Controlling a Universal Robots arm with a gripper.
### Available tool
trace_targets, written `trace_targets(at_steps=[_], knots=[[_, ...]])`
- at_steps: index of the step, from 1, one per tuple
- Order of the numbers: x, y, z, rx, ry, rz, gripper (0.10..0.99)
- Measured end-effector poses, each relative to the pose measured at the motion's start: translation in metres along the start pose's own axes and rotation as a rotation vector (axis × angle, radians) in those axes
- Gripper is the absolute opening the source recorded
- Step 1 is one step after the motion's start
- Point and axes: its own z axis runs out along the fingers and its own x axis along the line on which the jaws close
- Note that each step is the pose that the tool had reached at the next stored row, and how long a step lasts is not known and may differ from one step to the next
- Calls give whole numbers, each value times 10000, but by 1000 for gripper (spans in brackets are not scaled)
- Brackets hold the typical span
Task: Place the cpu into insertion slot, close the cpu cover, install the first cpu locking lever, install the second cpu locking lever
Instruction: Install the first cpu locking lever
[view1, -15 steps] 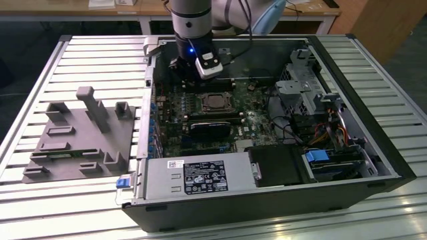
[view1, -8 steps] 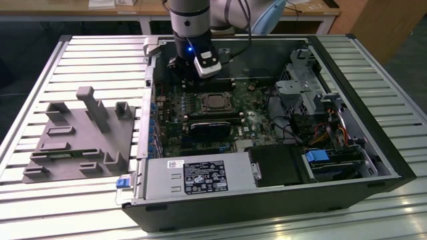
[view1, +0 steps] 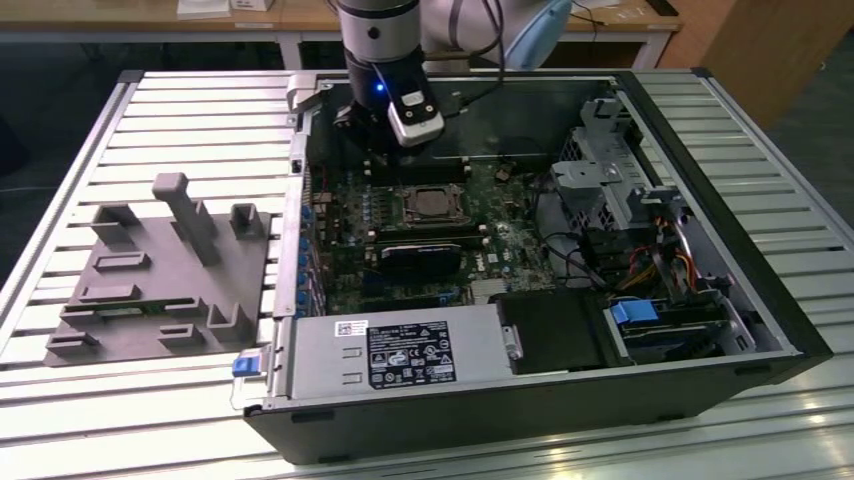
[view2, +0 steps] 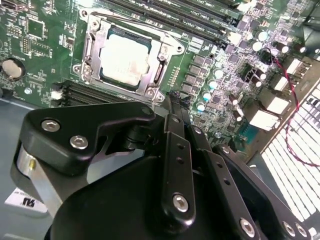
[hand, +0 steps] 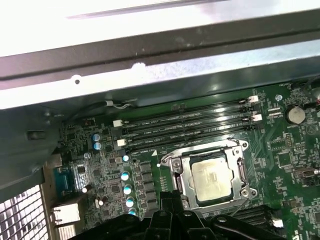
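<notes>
The cpu (view2: 125, 55) is found seated in the insertion slot (view2: 84, 70). Its pale metal top lies flat and is seen through the cut-out of the cpu cover (view2: 160, 52), which is down over it. Whether the locking levers along the slot's sides are latched cannot be made out in either wrist view.

In the second wrist view the gripper (view2: 174, 97) is seen with its jaws pressed together and nothing held between them. The tips stand just beside one corner of the slot; contact with the motherboard (view2: 30, 30) cannot be confirmed. The gripper's body is cut off by the frame edge in both wrist views. In the exterior view the tips are dark and hard to make out below the wrist of the arm (view1: 378, 40).

The slot is bounded on one side by the long black memory slots (hand: 190, 127), and the case wall (hand: 150, 55) rises close beyond them. In the exterior view the arm is noted just inside the far wall of the open computer case (view1: 747, 300), which rests on the slatted surface (view1: 174, 120). A grey fixture (view1: 160, 270) lies just beside the case on the exterior view's left, with bare slats around it.
</notes>
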Motion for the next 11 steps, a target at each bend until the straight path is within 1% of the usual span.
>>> trace_targets(at_steps=[2, 4, 8, 9, 10, 11], knots=[[-1, 1, -23, -4, 0, 1, 102], [10, -1, -25, -11, -13, -1, 102], [76, -14, -29, -16, -32, 0, 102], [88, -17, -29, -36, -28, 2, 102], [97, -19, -29, -85, -18, 5, 102], [105, -20, -27, -165, -2, 8, 102]])
